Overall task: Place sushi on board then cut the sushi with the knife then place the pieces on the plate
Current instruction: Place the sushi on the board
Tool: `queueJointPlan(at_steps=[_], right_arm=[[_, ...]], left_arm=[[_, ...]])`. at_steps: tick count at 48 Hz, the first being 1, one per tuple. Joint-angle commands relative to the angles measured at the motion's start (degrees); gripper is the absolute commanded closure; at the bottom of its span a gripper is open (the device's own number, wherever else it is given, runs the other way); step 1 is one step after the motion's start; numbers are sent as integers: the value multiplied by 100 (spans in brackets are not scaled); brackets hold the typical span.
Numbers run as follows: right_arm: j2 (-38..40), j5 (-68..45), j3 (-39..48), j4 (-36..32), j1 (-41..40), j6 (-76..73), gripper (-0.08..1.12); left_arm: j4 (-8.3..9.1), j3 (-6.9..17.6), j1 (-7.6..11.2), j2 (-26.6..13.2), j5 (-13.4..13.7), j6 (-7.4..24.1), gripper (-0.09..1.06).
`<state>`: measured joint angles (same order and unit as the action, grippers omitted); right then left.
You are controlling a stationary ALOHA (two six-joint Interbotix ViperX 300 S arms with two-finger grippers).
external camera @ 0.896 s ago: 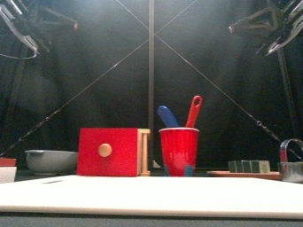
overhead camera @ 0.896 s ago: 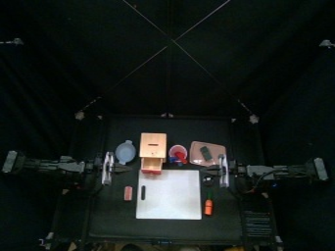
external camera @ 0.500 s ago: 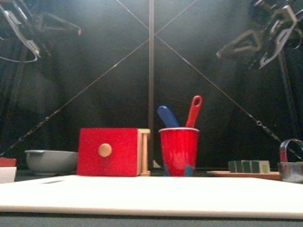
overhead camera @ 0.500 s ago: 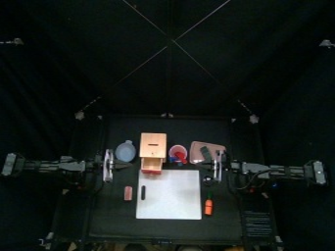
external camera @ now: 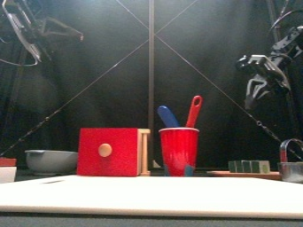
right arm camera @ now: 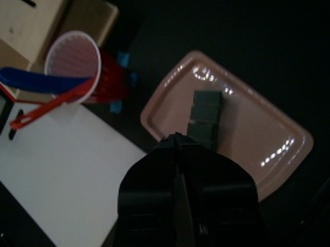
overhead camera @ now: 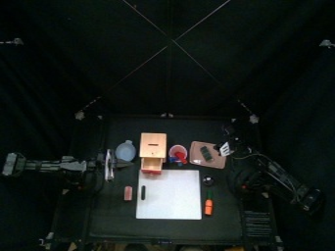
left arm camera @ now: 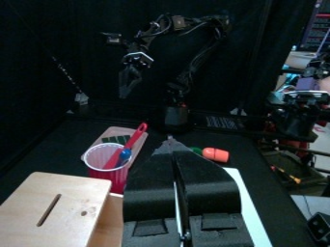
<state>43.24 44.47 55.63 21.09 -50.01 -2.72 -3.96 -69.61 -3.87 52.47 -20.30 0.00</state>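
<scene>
Right hand [right arm camera: 180, 143] hovers above the sushi [right arm camera: 206, 111] on pink tray [right arm camera: 264, 130], jaws together and empty; left hand [left arm camera: 178, 159] hangs over desk's [overhead camera: 112, 221] left side, jaws also together.

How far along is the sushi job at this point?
Nothing looks done yet: the white board is bare and the sushi roll lies whole on the pink tray. In hand: the right gripper, jaws shut, hangs above the roll. Left: moving it to the board, cutting with a knife from the red cup, plating the pieces. The left gripper rests at the table's left.
</scene>
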Motion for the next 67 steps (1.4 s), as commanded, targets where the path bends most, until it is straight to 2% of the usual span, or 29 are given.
queueJointPlan(at_steps=[1, 3, 9, 17, 27, 32, 37, 42, 49, 56, 67], right_arm=[[-264, -149, -9, 79, 53, 9, 15], [-396, -255, 0, 97, 53, 9, 11], [-888, -624, -35, 97, 35, 9, 11], [-1714, -888, -211, -264, 123, 9, 11], [-2417, -1143, -343, -431, 527, 0, 11], [-2698, -1222, -431, -668, 642, 0, 11], [-2865, -1222, -545, -1020, 659, -202, 11], [-2892, -1055, -642, -1881, 773, -940, 11], [-2892, -949, -686, -2707, 1397, -2276, 11], [-2892, -967, -633, -2927, 1626, -2716, 11], [-3006, -1099, -527, -3173, 1389, -2769, 11]], left_arm=[[9, 79, -44, -26, -62, 9, 86], [9, 62, -53, -18, -62, 9, 86], [0, 18, -79, -18, -62, 9, 86], [-35, -26, -123, -18, -62, -26, 86], [-360, -35, -360, -26, -79, -9, 86], [-378, -35, -387, -18, -79, -9, 86], [-378, -44, -378, -18, -79, -18, 86], [-378, -62, -369, -18, -79, -26, 86], [-378, -62, -378, -18, -79, -18, 86], [-378, -105, -378, -26, -79, -18, 86], [-396, -141, -369, -26, -88, -26, 86]])
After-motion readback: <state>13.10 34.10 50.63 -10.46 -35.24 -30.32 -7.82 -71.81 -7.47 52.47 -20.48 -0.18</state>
